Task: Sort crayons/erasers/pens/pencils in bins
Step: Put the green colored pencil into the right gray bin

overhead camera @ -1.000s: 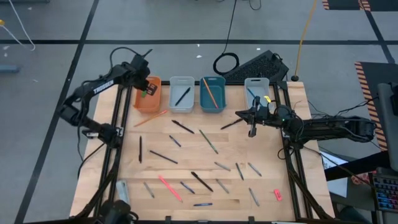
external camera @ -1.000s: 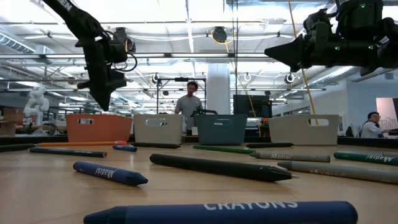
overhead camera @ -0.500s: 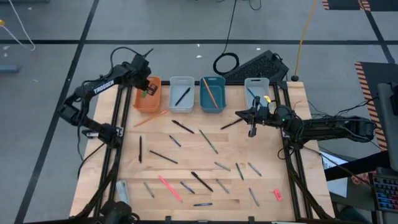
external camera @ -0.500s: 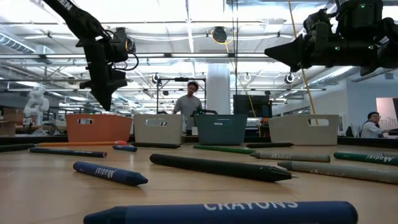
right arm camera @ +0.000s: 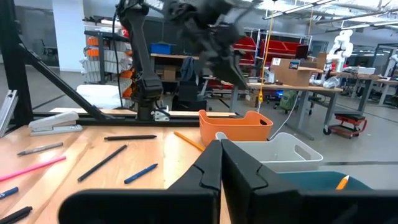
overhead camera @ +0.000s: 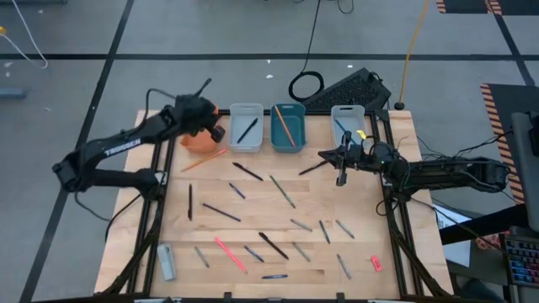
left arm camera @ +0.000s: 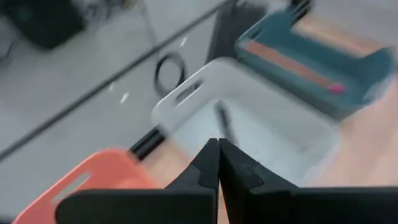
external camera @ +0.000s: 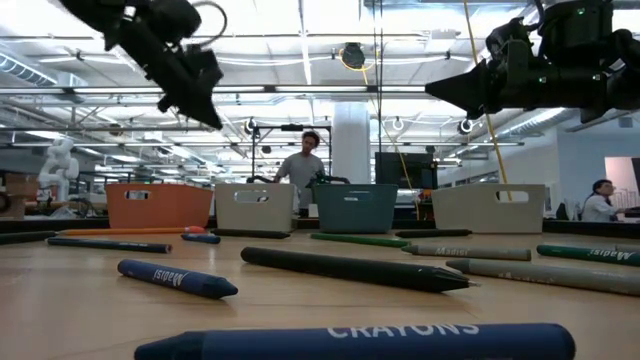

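Four bins stand in a row at the table's far edge: orange [overhead camera: 199,143], grey-white [overhead camera: 246,126] with a black pen in it, teal [overhead camera: 288,126] with an orange pencil, and grey-white [overhead camera: 347,119]. Pens, pencils and crayons lie scattered over the wood, among them a pink stick [overhead camera: 229,253]. A pink-red eraser [overhead camera: 376,263] lies near the front right corner. My left gripper [overhead camera: 218,133] hangs shut and empty above the orange bin's right side, slanting toward the grey-white bin [left arm camera: 249,124]. My right gripper [overhead camera: 322,154] is shut and empty, held level above the table near the right-hand grey-white bin.
A grey stapler [overhead camera: 166,261] lies at the front left corner. A black keyboard [overhead camera: 349,88] and a coiled cable [overhead camera: 306,85] lie beyond the far edge. A long black pen [external camera: 350,268] and a blue crayon [external camera: 355,340] lie near the low camera. A person [external camera: 303,165] stands behind the bins.
My left gripper has risen from low over the orange bin and swung toward the table's right, tipping from pointing down to a slant toward the grey-white bin. My right arm has kept still.
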{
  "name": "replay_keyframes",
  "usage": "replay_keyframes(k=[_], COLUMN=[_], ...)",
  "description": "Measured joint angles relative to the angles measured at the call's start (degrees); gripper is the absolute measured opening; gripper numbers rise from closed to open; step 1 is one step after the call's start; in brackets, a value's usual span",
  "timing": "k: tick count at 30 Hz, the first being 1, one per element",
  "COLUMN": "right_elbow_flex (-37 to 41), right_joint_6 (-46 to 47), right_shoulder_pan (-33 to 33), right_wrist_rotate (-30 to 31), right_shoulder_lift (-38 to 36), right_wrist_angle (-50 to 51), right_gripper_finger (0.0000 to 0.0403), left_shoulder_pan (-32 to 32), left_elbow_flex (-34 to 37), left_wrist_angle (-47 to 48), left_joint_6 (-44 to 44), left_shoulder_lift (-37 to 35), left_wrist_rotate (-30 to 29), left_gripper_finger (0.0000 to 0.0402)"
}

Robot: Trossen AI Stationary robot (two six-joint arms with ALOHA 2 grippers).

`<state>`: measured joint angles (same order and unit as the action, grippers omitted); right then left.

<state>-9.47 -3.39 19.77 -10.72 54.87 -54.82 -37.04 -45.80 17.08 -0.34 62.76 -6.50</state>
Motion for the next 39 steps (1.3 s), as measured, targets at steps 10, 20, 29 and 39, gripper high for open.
replay_keyframes(k=[10, 20, 29, 39], right_elbow_flex=[-1.21, -10.14, -18.32, -26.09], right_joint_6=[3.27, 4.48, 11.2, 16.88], right_shoulder_pan=[0.0, -6.08, -15.07, -19.67], right_wrist_rotate=[0.12, 11.14, 24.39, 31.78], right_shoulder_lift=[-0.01, 0.0, 0.0, 7.02], right_wrist_angle=[0.81, 20.46, 38.6, 46.38], right_gripper_finger=[0.0001, 0.0, 0.0, 0.0], left_shoulder_pan=[12.99, 18.91, 19.19, 19.19], left_elbow_flex=[19.41, 32.05, 34.61, 34.62], left_wrist_angle=[-35.94, -59.86, -60.26, -60.26], left_joint_6=[0.31, 1.8, 2.21, 3.52], left_shoulder_lift=[-6.28, -6.23, -6.23, -6.2], left_wrist_rotate=[1.07, 1.48, 1.48, 1.48], left_gripper_finger=[0.0003, 0.0025, 0.0026, 0.0026])
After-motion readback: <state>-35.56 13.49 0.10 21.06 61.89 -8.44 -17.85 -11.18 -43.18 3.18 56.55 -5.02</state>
